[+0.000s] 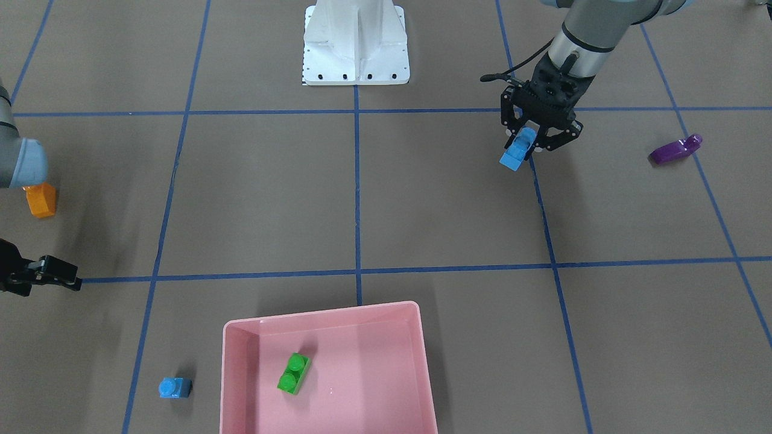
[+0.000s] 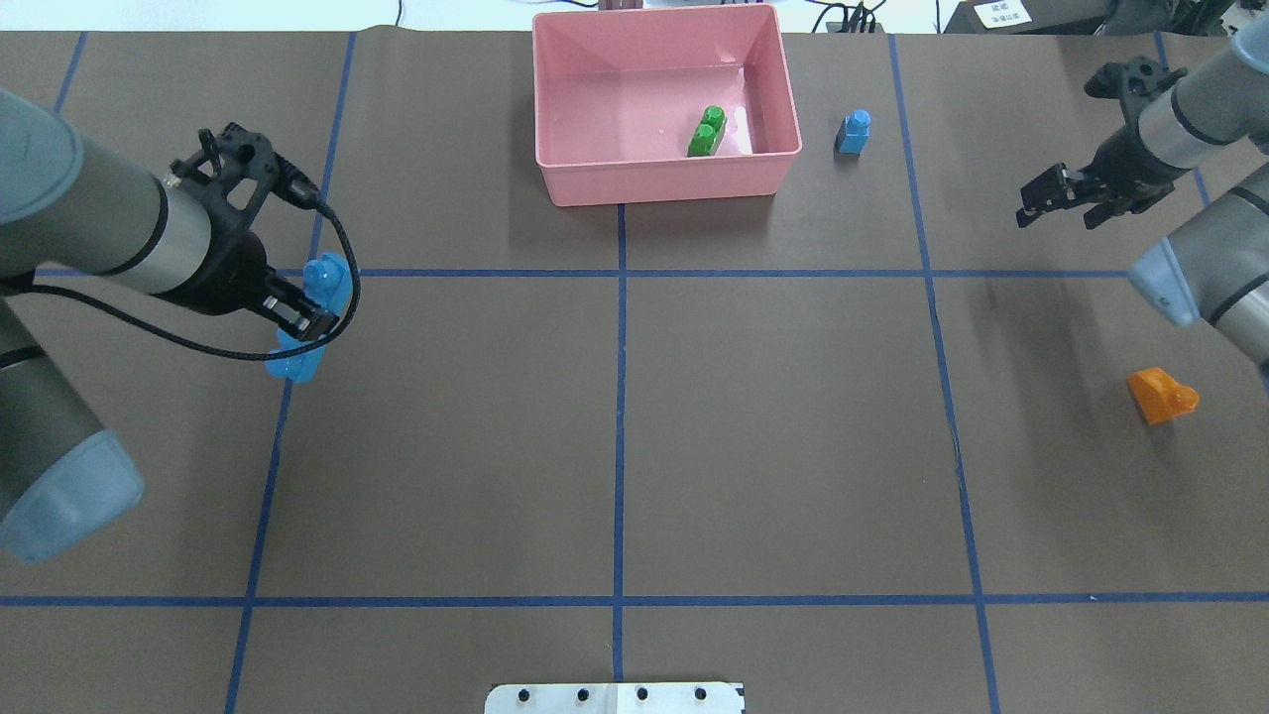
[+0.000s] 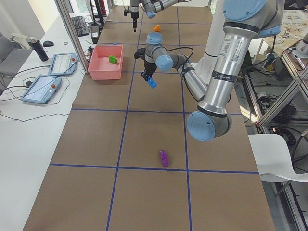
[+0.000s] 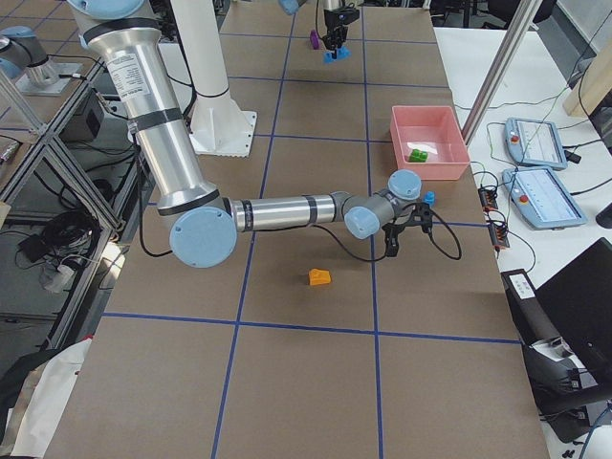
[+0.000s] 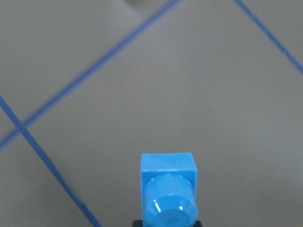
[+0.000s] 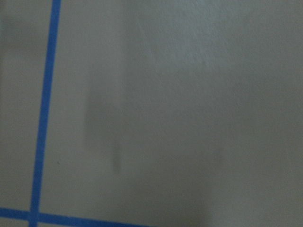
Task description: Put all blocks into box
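One green brick (image 1: 294, 373), inside pink box (image 1: 374, 374)

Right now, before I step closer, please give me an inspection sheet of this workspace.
Surface: brown table with blue tape grid.
Job's things: green two-stud plastic block inside shallow pink plastic box; small light-blue cube, orange sloped block, purple sloped block on table.
Clutter: nothing seen.
Grippers: left gripper shut on long light-blue bar; right gripper open, empty.
Cables: black cable loops at left wrist.
Surroundings: white metal pedestal base; two tablets on side bench.
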Available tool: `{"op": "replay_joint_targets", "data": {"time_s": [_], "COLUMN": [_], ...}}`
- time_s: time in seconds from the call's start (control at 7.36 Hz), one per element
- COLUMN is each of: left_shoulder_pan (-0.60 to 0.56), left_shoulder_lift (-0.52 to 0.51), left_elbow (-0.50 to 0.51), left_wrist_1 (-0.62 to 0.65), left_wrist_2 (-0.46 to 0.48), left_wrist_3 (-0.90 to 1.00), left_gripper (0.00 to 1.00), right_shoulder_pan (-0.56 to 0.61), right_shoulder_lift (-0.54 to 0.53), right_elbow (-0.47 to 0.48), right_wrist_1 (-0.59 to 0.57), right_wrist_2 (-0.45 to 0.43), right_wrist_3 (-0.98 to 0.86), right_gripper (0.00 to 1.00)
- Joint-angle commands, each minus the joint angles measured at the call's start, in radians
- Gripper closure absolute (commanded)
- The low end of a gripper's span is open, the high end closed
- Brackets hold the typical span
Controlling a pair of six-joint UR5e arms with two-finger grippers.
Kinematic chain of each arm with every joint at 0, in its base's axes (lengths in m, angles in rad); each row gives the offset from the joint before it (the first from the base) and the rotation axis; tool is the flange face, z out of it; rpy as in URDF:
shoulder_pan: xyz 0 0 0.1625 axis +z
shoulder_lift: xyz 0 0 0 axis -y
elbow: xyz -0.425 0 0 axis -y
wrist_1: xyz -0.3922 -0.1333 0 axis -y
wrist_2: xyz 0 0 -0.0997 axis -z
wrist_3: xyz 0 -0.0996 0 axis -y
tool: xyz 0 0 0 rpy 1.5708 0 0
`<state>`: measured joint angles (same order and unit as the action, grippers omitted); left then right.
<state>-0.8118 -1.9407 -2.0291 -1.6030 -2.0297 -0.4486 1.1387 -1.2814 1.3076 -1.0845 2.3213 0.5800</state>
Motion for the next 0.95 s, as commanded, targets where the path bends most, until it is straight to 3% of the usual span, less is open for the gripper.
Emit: {"op": "replay_joint_targets", "data": {"time_s": [0.0,0.41,0.68,0.82], "left_shoulder_pan": [-0.058,-0.081,-0.087,-0.095], "left_shoulder_lift": [-0.232,-0.401,-0.518,-0.579], "left_elbow": [0.186,0.360,0.543,0.672], "left_wrist_1": [0.011,0.002,-0.085,-0.182], "left_wrist_2": [-0.001,0.005,0.009,0.022], "left_wrist_3": [-0.162,-0.287,-0.361,-0.422], "left_gripper": [1.00,1.00,1.00,1.00], "right_shoulder_pan": [-0.007,-0.071,-0.100,-0.100], "right_shoulder_lift": [-0.151,-0.330,-0.375,-0.384], "right_elbow": [0.062,0.250,0.274,0.275], "right_wrist_1": [0.000,-0.066,-0.077,-0.077], "right_wrist_2": [0.023,0.023,0.004,0.004], "right_wrist_3": [-0.174,-0.177,-0.178,-0.178], "right_gripper": [0.00,0.02,0.12,0.24]}}
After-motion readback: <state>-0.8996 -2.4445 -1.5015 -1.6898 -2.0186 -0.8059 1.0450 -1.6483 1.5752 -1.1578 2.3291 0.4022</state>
